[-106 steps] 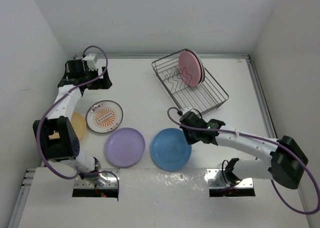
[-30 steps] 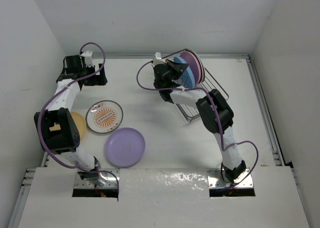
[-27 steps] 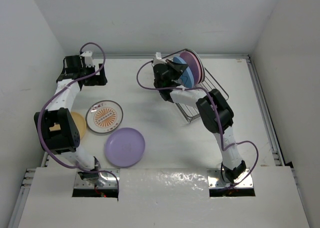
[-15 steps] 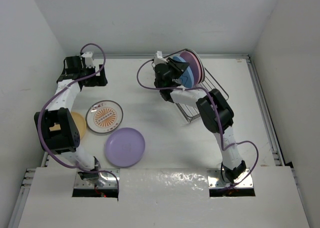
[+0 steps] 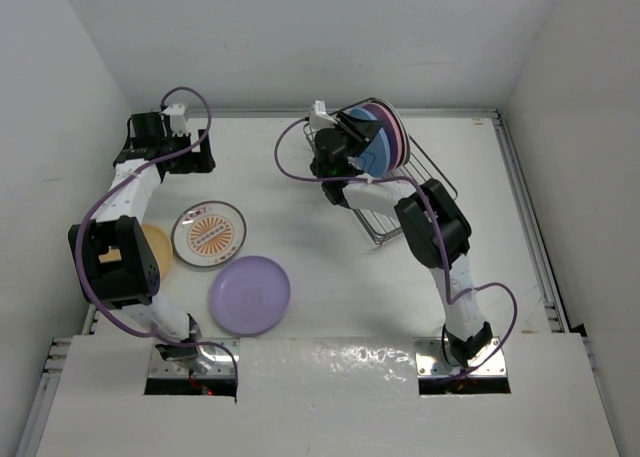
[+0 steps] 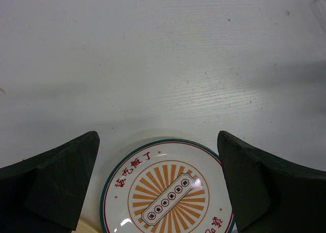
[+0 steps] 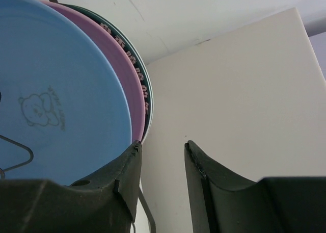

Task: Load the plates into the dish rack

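The dish rack (image 5: 420, 192) stands at the back right. A blue plate (image 5: 375, 155) stands on edge in it, in front of a pink plate (image 5: 394, 137) and a green-rimmed plate (image 7: 146, 98). My right gripper (image 5: 352, 142) is at the rack's left end. In the right wrist view it (image 7: 162, 147) is open, with the blue plate (image 7: 56, 90) to the left of its left finger and only the wall between the jaws. My left gripper (image 5: 204, 155) is open and empty above the table at the back left, beyond the orange sunburst plate (image 6: 168, 192). A purple plate (image 5: 250, 295) and a yellow-orange plate (image 5: 156, 252) lie flat on the table.
The sunburst plate (image 5: 209, 233) lies beside the yellow-orange plate at the left. White walls close in the table at the back and both sides. A rack wire (image 7: 146, 212) runs just below my right gripper's left finger.
The blue plate was flat on the table 3.5 s ago; it now stands in the rack. Over the last second it shifted slightly right, toward the pink plate. The left arm is still.
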